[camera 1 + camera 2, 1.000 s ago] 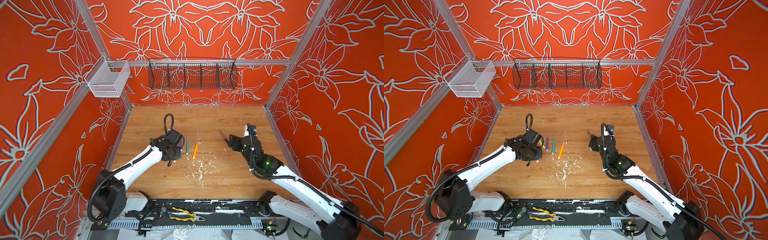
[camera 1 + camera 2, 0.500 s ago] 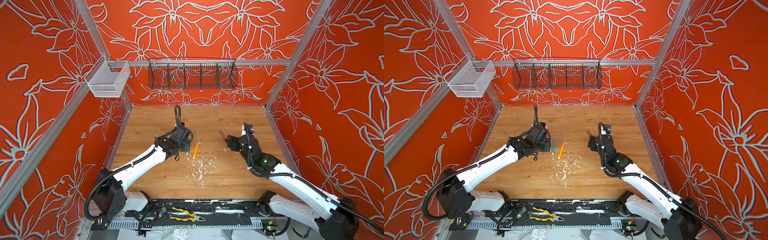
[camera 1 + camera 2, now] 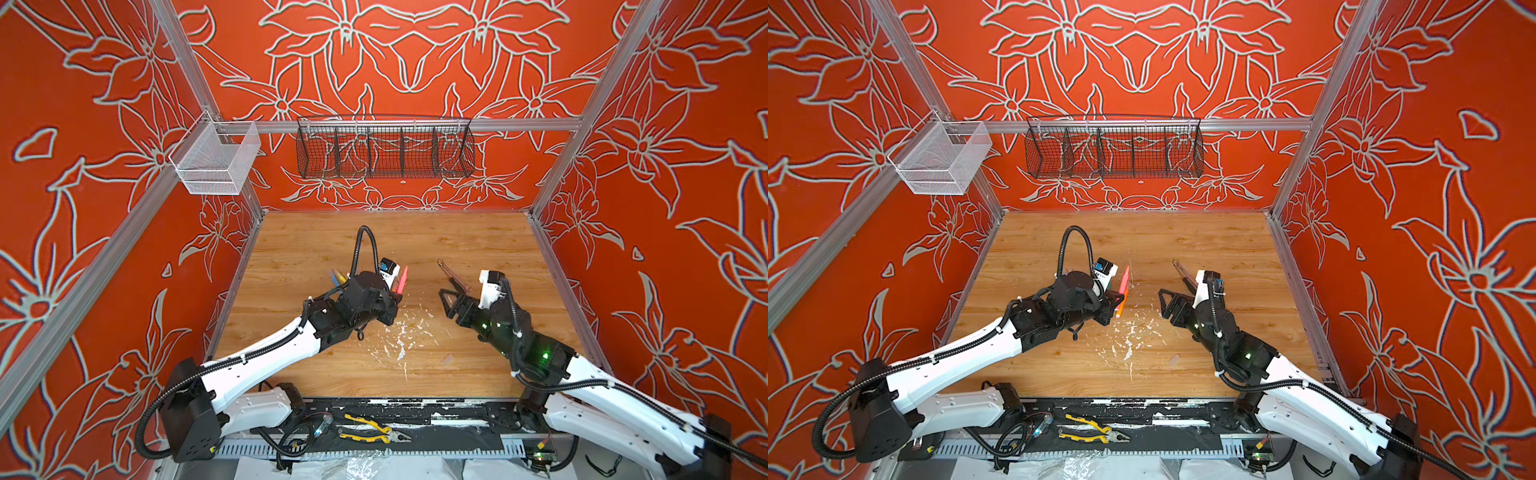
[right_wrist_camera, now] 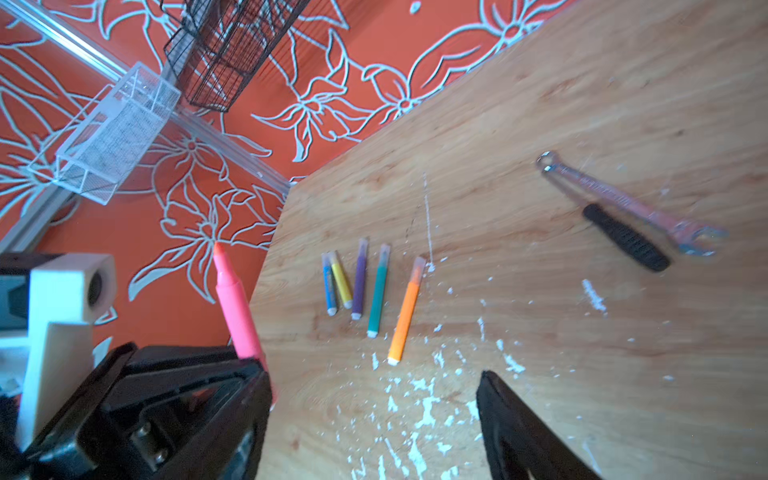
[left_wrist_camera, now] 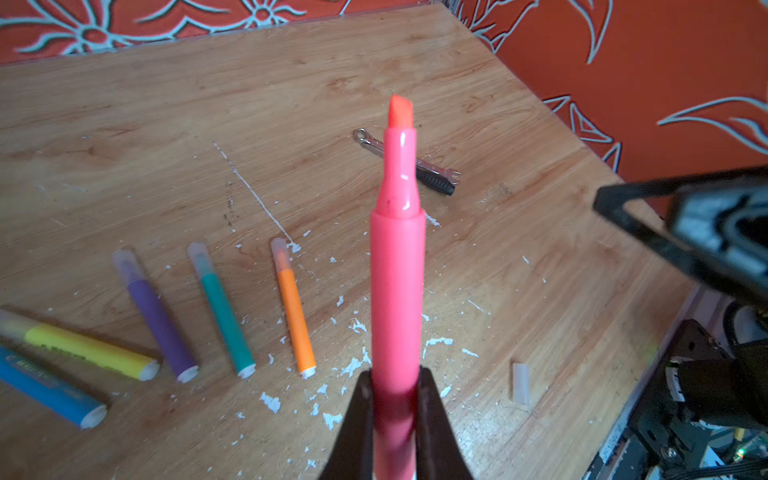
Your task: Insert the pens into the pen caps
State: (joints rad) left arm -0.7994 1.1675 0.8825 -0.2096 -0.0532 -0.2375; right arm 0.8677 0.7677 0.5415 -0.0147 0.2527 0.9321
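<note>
Wooden table (image 5: 166, 124), left gripper (image 5: 395, 372) half-hiding pink pen (image 5: 397, 291)

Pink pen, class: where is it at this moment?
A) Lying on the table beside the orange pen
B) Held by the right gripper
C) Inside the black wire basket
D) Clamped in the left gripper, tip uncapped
D: in the left wrist view the pink pen rises out of the left gripper, whose jaws press on its barrel, and its felt tip is bare.
</note>
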